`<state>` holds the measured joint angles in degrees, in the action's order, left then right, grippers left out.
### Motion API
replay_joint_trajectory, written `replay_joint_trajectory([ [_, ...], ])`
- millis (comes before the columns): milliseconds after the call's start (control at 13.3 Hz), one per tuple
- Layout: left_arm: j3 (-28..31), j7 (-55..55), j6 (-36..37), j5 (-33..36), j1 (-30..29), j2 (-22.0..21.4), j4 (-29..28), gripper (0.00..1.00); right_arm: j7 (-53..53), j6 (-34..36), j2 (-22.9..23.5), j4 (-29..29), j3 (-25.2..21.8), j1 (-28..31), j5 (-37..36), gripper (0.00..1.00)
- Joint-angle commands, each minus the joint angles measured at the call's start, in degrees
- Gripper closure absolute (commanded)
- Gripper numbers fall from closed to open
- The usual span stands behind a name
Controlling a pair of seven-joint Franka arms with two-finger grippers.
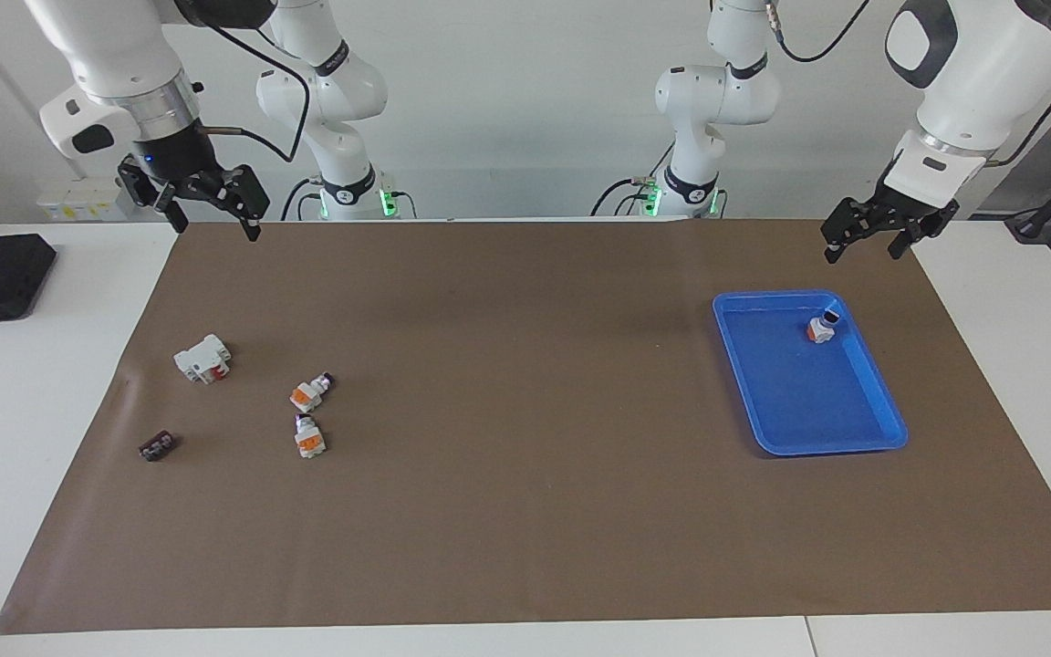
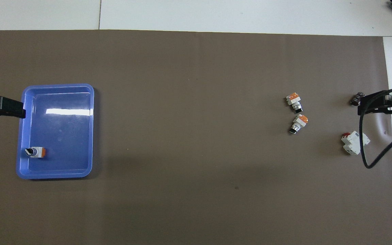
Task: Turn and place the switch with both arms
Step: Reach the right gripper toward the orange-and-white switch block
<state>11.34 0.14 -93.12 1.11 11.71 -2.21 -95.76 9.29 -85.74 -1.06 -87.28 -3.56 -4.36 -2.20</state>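
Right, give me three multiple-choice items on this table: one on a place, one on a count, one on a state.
1. Where is the switch that lies apart from the others?
A. in the blue tray
B. on the white block
C. in the left pincer

2. How many switches lie on the brown mat outside the tray?
A. none
B. two
C. four

3. What do the pincers hold?
A. each a switch
B. the tray, between them
C. nothing

Key: 1 A, the lone switch lies inside the tray, at its end nearer the robots. 2 B, one switch and another lie side by side on the mat. 3 C, the left pincer and right pincer hang open and empty above the mat's edge.
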Motion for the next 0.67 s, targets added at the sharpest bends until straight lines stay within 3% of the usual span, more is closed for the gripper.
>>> replay_joint_trajectory([
  [0, 0.0, 0.0, 0.4, 1.0, 0.1, -1.1, -0.9, 0.00, 0.2, 0.1, -1.0, -1.3, 0.2, 0.2, -0.1, 0.00],
  [375, 0.0, 0.0, 0.4, 1.0, 0.1, -1.1, -0.9, 0.00, 0.1, -4.2, -1.9, -3.5, 0.3, -0.6, 1.4, 0.00],
  [599, 0.0, 0.0, 0.4, 1.0, 0.1, -1.1, -1.0, 0.00, 0.7, -20.0, -4.4, -15.6, 0.2, 0.0, 1.7, 0.00],
])
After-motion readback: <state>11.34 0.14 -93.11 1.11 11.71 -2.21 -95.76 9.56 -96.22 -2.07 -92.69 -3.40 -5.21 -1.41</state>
